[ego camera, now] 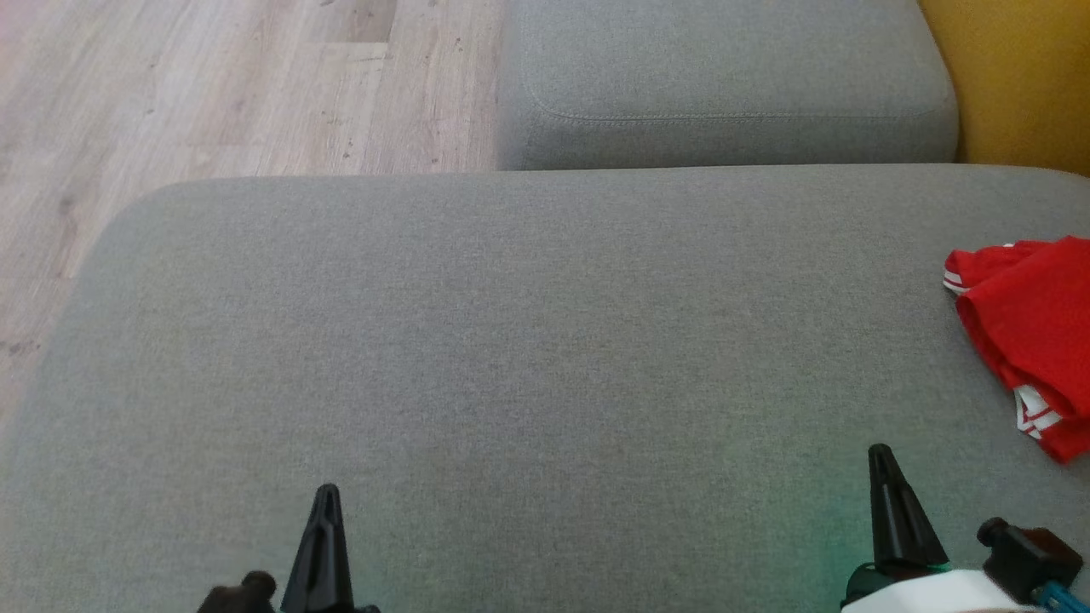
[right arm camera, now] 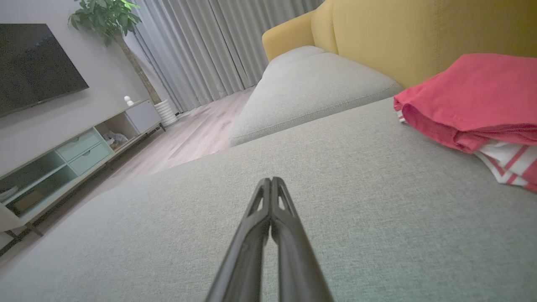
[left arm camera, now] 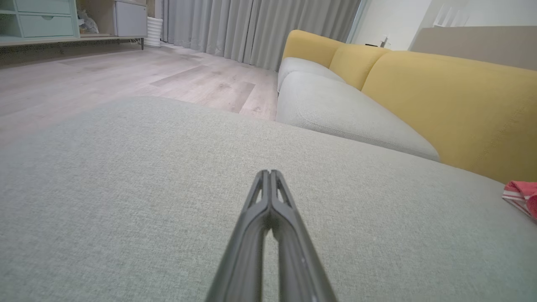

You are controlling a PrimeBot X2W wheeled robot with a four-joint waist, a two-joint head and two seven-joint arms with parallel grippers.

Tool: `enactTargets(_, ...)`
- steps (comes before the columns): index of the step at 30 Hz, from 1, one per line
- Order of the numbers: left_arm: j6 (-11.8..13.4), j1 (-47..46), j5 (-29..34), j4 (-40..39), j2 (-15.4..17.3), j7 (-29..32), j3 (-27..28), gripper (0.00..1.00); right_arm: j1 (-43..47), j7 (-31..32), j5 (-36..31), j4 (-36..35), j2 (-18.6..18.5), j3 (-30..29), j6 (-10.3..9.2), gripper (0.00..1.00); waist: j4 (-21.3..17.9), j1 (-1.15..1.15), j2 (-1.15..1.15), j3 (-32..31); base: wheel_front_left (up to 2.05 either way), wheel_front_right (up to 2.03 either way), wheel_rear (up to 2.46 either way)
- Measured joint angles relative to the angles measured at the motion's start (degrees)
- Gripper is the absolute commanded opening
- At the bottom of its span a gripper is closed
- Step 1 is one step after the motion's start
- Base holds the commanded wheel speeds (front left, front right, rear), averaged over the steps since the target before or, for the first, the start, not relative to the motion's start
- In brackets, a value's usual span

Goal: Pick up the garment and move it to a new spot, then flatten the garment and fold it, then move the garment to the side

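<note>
The garment [ego camera: 1035, 328] is a red cloth with white striped trim, lying folded at the right edge of the grey sofa cushion [ego camera: 511, 340]. It shows large in the right wrist view as the garment [right arm camera: 474, 100] and small at the far right as the garment [left arm camera: 522, 195]. My left gripper [ego camera: 327, 492] is shut and empty, low over the cushion's near left, far from the garment. My right gripper [ego camera: 879, 451] is shut and empty too, a short way to the near left of the garment. Their closed tips show as left gripper [left arm camera: 269, 172] and right gripper [right arm camera: 271, 179].
A second grey seat cushion [ego camera: 724, 77] lies beyond the first, with the yellow backrest [ego camera: 1013, 77] at the right. Wooden floor [ego camera: 213, 94] runs along the left. A TV stand [right arm camera: 63, 159], a potted plant [right arm camera: 105, 19] and grey curtains [left arm camera: 251, 29] stand farther off.
</note>
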Motion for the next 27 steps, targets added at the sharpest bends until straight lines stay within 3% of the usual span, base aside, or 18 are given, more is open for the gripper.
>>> enactTargets(27, -2.5, -3.2, -19.8, 1.9, 0.5, 3.7, 3.0, 0.0, -3.5, 3.8, 19.1, 1.3, -0.2, -1.5, 0.0, 0.0, -1.1, 0.0, 0.0, 0.6, 0.0, 0.0, 0.0)
